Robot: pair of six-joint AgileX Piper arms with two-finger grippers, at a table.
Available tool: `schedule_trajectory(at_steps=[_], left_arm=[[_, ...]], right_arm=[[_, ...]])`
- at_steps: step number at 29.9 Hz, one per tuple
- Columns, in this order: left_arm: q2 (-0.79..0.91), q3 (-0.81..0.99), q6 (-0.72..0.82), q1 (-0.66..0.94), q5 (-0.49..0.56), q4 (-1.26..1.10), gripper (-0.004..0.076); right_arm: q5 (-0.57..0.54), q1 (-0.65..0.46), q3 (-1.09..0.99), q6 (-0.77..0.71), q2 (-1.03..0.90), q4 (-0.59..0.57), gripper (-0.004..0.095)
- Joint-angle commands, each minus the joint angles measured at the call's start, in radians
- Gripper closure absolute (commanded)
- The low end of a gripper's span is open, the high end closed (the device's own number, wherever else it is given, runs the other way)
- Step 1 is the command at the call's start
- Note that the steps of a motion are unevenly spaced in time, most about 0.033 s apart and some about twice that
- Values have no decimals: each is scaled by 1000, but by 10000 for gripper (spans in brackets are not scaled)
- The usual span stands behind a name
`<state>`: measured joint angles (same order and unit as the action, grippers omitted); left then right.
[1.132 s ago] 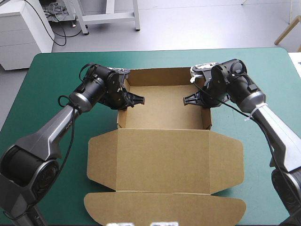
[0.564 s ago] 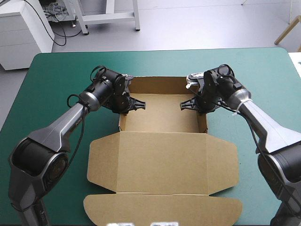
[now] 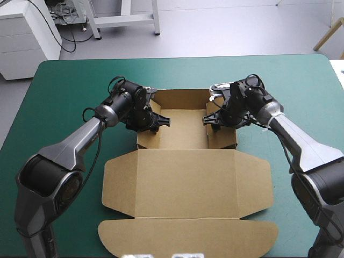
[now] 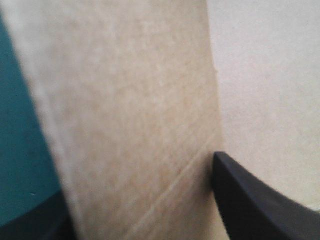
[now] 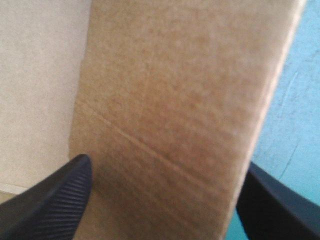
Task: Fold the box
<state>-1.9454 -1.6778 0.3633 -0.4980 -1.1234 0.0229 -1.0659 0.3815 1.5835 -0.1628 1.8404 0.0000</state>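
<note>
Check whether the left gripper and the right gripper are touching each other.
Apart. The high view shows bare floor of the box between the left gripper and the right gripper.

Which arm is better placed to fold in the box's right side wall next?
Right. The right gripper straddles that wall of the box, fingers open either side; the left gripper sits at the opposite wall.

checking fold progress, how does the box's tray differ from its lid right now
The tray has its walls raised; the lid lies flat on the teal-green cover. The left claw and right claw straddle the tray's side walls; nothing touches the lid. Both are the same brown board, joined at a crease.
</note>
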Motion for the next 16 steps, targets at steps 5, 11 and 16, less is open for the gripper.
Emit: schedule_trajectory(at_steps=[5,11,16], left_arm=[[34,-64,-4,-8,-2,-2,183],[34,-189,-4,-8,-66,81,197],[43,-312,-5,-8,-173,216,199]], right_arm=[[38,-1,25,6,-49,-12,-10],[13,-1,87,4,-49,-19,-10],[-57,-1,219,4,-57,-23,-6]])
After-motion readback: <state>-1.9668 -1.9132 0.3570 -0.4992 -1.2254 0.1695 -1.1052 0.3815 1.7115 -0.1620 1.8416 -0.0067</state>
